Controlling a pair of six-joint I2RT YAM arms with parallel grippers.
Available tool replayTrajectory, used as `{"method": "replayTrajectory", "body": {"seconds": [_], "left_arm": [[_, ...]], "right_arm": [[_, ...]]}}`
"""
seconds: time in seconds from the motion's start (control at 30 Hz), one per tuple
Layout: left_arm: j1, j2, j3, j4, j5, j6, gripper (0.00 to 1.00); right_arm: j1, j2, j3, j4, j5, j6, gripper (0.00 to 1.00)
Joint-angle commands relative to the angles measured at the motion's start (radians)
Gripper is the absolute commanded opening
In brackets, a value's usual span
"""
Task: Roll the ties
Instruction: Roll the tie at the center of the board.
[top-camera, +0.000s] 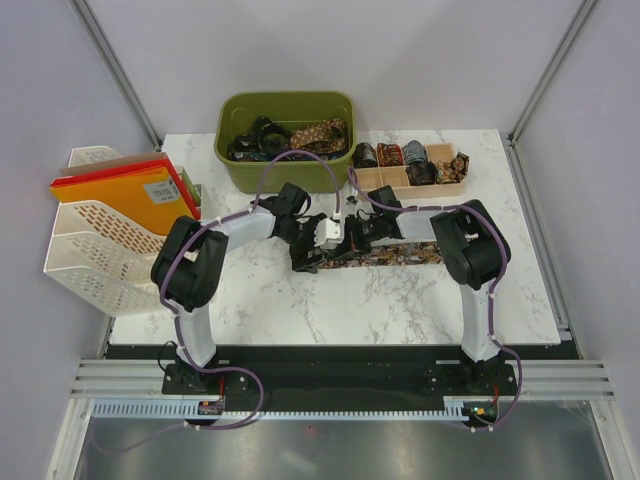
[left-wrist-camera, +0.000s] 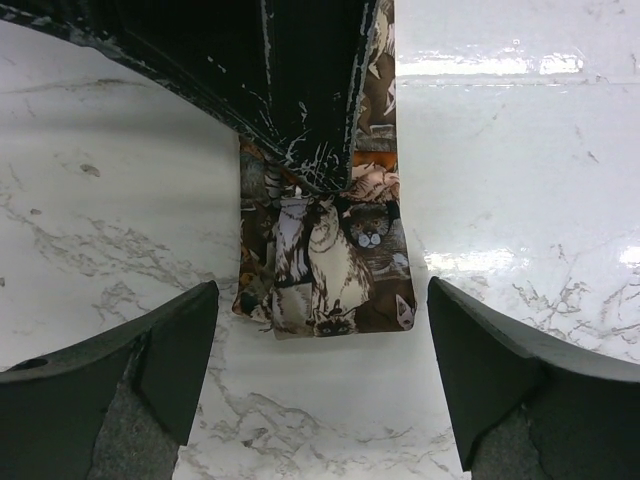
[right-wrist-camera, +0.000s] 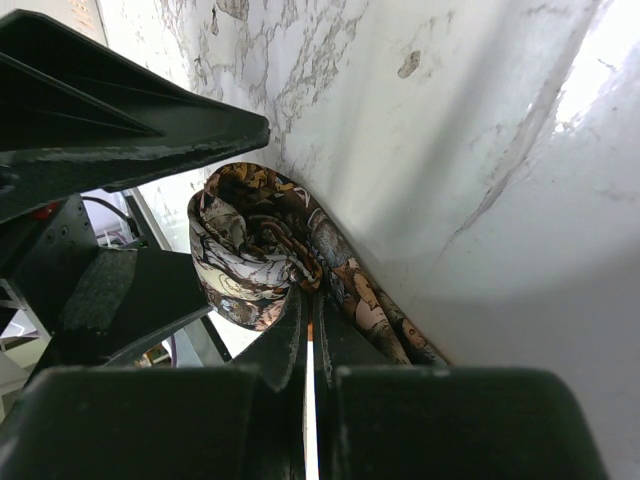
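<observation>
A tie (top-camera: 405, 254) with a dark brown-gold print lies flat across the middle of the marble table. Its left end is curled into a small roll (right-wrist-camera: 248, 250). My right gripper (right-wrist-camera: 306, 300) is shut on the centre of that roll, its fingers nearly touching; in the top view it (top-camera: 352, 240) sits over the tie's left end. My left gripper (left-wrist-camera: 322, 295) is open, its fingers (left-wrist-camera: 170, 350) standing either side of the tie's end (left-wrist-camera: 330, 270) without touching it. In the top view it (top-camera: 320, 238) faces the right gripper from the left.
A green bin (top-camera: 240, 165) of loose ties stands at the back centre. A wooden divided tray (top-camera: 395, 180) with rolled ties is at the back right. A white basket (top-camera: 95, 240) with orange folders (top-camera: 120, 190) stands at the left edge.
</observation>
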Motion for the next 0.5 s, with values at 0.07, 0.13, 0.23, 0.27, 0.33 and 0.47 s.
{"method": "replayTrajectory", "body": {"seconds": [0.07,0.13,0.23,0.27,0.33,0.47], "left_arm": [[-0.009,0.017,0.032,-0.023,0.015,0.037,0.94],[-0.009,0.014,0.032,-0.025,0.019,0.037,0.88],[-0.009,0.008,0.031,-0.029,0.028,0.038,0.8],[-0.009,0.008,0.029,-0.035,0.029,0.037,0.76],[-0.012,0.003,0.029,-0.046,0.035,0.043,0.7],[-0.019,-0.003,0.026,-0.054,0.034,0.051,0.6]], "right_arm": [[-0.006,-0.003,-0.025,-0.038,0.123,-0.047,0.0],[-0.005,-0.005,-0.026,-0.034,0.122,-0.041,0.0],[-0.005,-0.011,-0.029,-0.027,0.116,-0.032,0.0],[-0.005,-0.012,-0.03,-0.023,0.113,-0.025,0.0],[-0.008,-0.019,-0.022,-0.024,0.103,-0.015,0.0],[-0.003,-0.034,-0.014,-0.02,0.088,0.008,0.0]]}}
